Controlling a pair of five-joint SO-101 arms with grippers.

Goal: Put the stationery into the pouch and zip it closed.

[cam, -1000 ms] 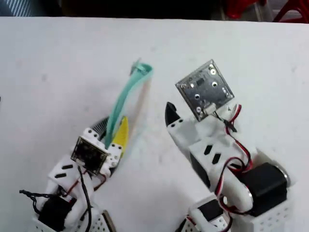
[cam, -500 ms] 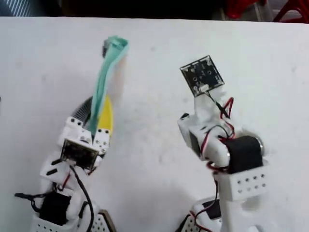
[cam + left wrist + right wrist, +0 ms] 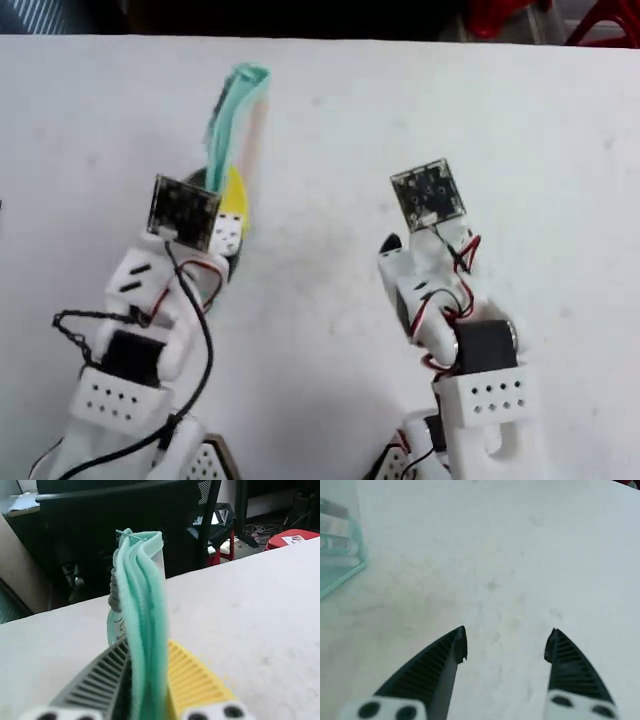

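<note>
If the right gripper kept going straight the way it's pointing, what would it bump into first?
Most likely the bare white table: the open right gripper tilts down toward it with nothing in between. The pouch sits off to one side of that line, though depth is hard to judge.

The white plastic-shelled left arm [image 3: 140, 285] carries a square dark circuit board [image 3: 185, 208] dotted with small metal points at its wrist. A thin black cable [image 3: 207, 350] loops past a black motor block [image 3: 130, 355], and thin red wires [image 3: 205, 268] show near the wrist. Its ribbed grey finger [image 3: 95, 680] pairs with a ribbed yellow finger [image 3: 197, 680] (each on a white mount with dark round screw holes). The white right arm [image 3: 425, 280] bears a similar square board [image 3: 428, 192], a bundle of red, black and white wires [image 3: 447, 310], a black motor housing [image 3: 487, 347] and a perforated white plate [image 3: 480, 397]. Its ribbed black pointed fingers [image 3: 437, 662] sit on white mounts.
</note>
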